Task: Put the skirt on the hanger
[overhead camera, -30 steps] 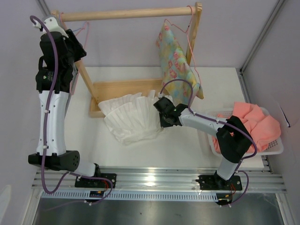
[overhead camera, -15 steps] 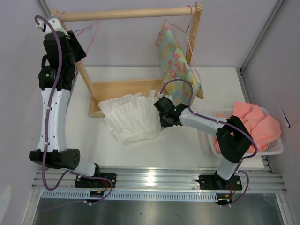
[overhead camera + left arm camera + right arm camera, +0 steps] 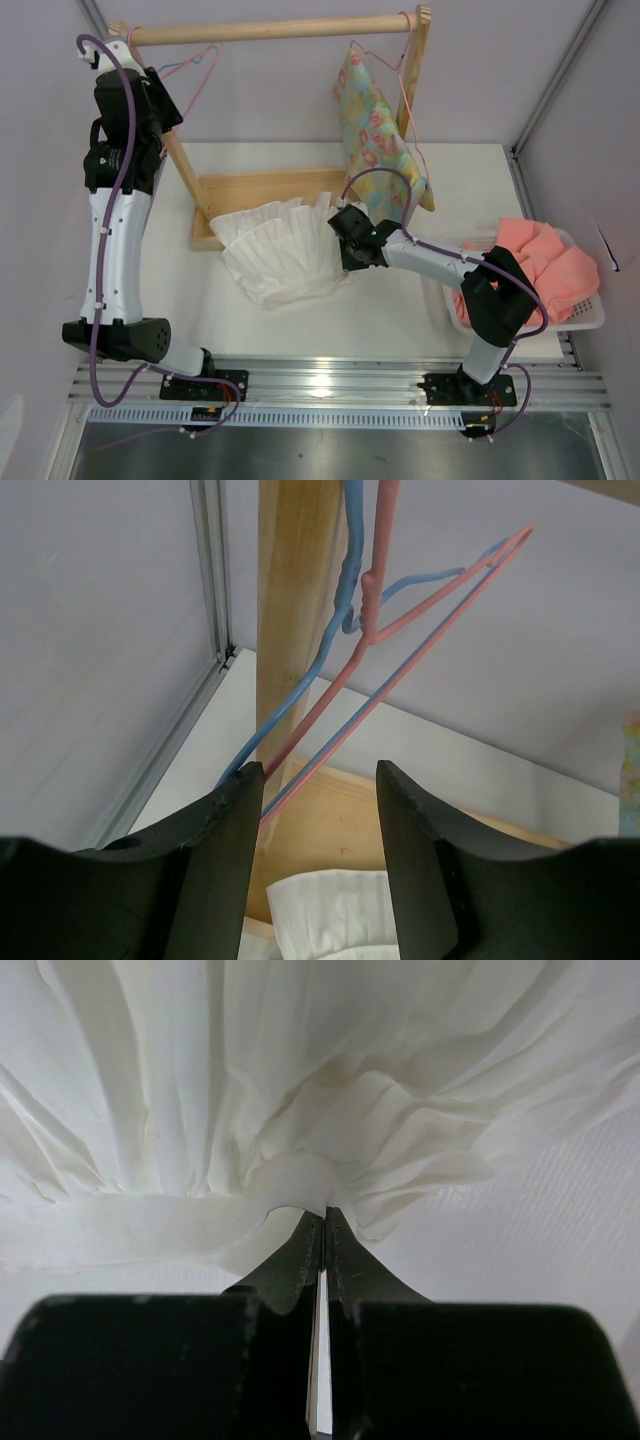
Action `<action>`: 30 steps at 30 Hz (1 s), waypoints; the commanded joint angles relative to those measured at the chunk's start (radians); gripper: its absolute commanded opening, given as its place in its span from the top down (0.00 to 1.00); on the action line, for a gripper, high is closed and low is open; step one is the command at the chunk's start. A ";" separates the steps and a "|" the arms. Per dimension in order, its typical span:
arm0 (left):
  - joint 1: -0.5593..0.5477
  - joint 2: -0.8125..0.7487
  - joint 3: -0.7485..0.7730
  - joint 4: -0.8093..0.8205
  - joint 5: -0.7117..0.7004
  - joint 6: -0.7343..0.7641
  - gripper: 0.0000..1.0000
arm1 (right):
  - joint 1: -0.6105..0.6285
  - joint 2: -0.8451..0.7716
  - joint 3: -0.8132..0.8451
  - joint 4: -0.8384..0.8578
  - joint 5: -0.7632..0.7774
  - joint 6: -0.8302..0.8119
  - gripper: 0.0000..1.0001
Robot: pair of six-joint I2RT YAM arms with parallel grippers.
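Left arm (image 3: 115,230) raised toward hanger (image 3: 371,600); skirt (image 3: 280,255) on white table (image 3: 400,310), lilac walls (image 3: 280,90).

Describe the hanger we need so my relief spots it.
On the wooden rack at the back, look at the rod's left end, by the left gripper. Two bare wire hangers hang there; ours is the pink hanger, not the light blue hanger.

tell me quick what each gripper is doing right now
Left gripper: open, holding nothing, up by the hanger.
Right gripper: shut on the skirt.
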 commanded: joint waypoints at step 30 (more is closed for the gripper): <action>-0.012 0.049 -0.011 0.048 0.023 0.063 0.53 | -0.002 0.010 0.050 0.015 -0.008 -0.012 1.00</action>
